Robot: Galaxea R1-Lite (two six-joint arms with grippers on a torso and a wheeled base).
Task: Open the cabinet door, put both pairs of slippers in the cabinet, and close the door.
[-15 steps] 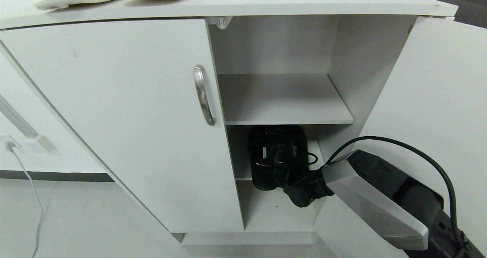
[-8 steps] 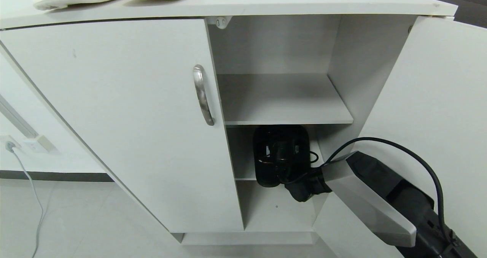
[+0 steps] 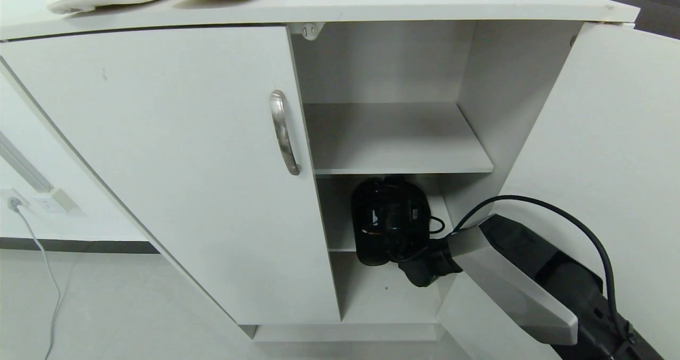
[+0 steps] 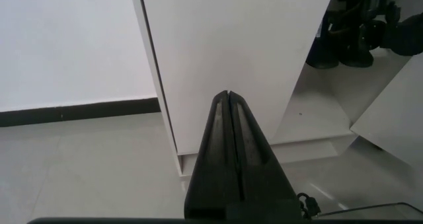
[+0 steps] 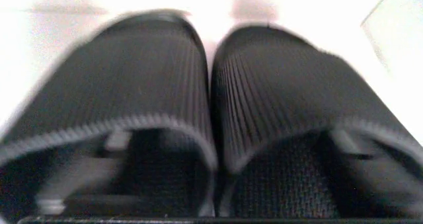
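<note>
Black slippers (image 3: 390, 219), being released from right hand (image 3: 406, 254): we are aiming them level and deep onto middle shelf (image 3: 337, 240), clear of door (image 3: 611, 137); left hand (image 4: 228, 102) clenched.

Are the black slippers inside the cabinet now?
Inside: the pair of black ribbed slippers is in the lower compartment of the white cabinet, under the shelf.
</note>
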